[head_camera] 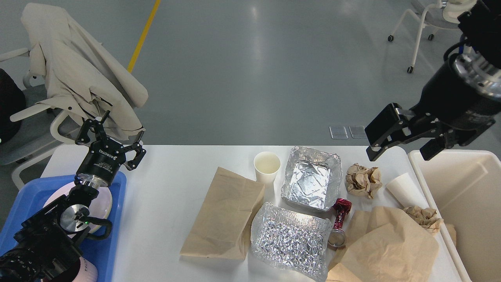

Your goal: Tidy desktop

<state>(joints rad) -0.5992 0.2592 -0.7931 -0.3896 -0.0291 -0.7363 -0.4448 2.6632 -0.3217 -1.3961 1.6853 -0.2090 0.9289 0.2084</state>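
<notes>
The white desktop [168,188] holds a flat brown paper bag [227,213], an upright paper cup [267,166], a foil tray [311,180], a crumpled foil sheet [289,239], a red foil-wrapped item [340,213], a crumpled brown paper ball [363,179], a white cup on its side [401,188] and a creased brown bag [387,246]. My left gripper [111,137] is open and empty above the back left of the desktop. My right gripper [397,156] is open and empty, hanging above the back right corner over the paper ball.
A blue tray [27,196] with a white plate [103,203] sits at the front left under my left arm. A cream bin [469,203] stands beside the table's right edge. A chair draped with a beige coat [78,70] stands behind the left corner.
</notes>
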